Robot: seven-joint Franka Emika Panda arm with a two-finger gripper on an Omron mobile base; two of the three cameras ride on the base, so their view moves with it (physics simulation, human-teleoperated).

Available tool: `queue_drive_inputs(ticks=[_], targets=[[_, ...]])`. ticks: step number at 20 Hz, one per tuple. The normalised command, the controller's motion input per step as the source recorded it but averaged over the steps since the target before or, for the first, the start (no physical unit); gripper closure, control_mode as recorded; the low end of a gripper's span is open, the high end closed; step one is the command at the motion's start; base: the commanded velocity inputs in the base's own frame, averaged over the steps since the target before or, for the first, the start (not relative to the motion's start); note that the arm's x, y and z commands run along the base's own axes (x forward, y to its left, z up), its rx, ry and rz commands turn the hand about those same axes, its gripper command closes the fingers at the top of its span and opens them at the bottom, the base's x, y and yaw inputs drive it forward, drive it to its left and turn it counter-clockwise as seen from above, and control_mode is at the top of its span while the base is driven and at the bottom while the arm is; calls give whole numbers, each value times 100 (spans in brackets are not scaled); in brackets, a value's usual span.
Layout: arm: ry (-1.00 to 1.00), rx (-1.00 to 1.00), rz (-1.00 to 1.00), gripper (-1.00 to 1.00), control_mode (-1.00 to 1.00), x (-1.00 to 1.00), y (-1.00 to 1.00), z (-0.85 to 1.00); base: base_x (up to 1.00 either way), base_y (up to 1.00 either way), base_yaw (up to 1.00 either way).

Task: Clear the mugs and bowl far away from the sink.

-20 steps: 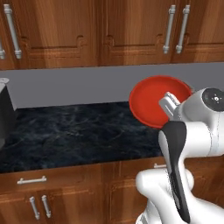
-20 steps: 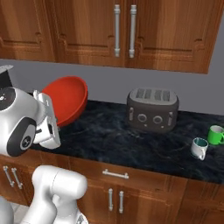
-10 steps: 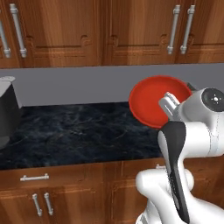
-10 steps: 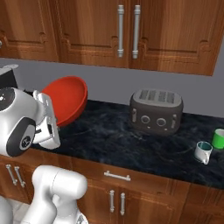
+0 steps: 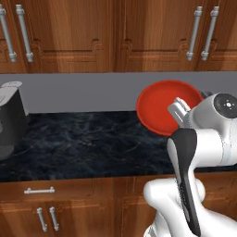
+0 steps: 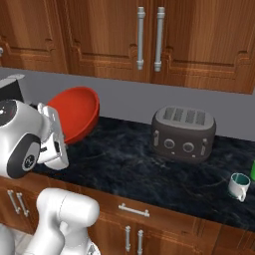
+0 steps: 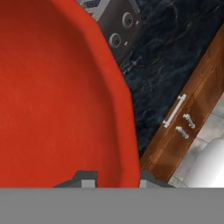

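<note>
My gripper (image 5: 178, 108) is shut on the rim of the glossy red bowl (image 5: 162, 106), which hangs tilted on edge above the black counter. From the right base view the bowl (image 6: 74, 114) opens away from the toaster, with the gripper (image 6: 50, 110) at its near edge. In the hand view the bowl (image 7: 57, 87) covers the left side and the gripper (image 7: 114, 180) clamps its rim. A thin sliver of the green mug (image 6: 253, 172) shows at the right edge. The sink is out of view.
A dark toaster (image 6: 184, 133) stands at the back of the black stone counter (image 6: 139, 169). A white mug (image 6: 239, 186) with a teal inside sits near the counter's right front. A dark appliance (image 5: 9, 120) stands at the left end. Wooden wall cabinets (image 5: 115, 32) hang above.
The whole picture has shifted, so the base has driven left: the toaster and mugs slid right, and the dark appliance came further in at the left. The bowl stays held.
</note>
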Motion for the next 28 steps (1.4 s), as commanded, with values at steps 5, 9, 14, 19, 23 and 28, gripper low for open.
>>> queue_drive_inputs(ticks=[5, 9, 14, 19, 23, 28], targets=[[0, 11, 3, 100, -100, 27, 0, -44, 0, 0, 0], [3, 13, 2, 100, -100, 23, 0, -56, 0, 0, 0], [3, 12, 1, 100, -100, 26, 0, -58, 0, 0, 0], [3, 3, 0, 100, -100, 36, 0, -60, 0, 0, 0], [4, 0, 0, 100, -100, 52, 3, -62, 0, 0, 0], [6, 0, 0, 100, -100, 68, 8, -58, 0, 0, 0]])
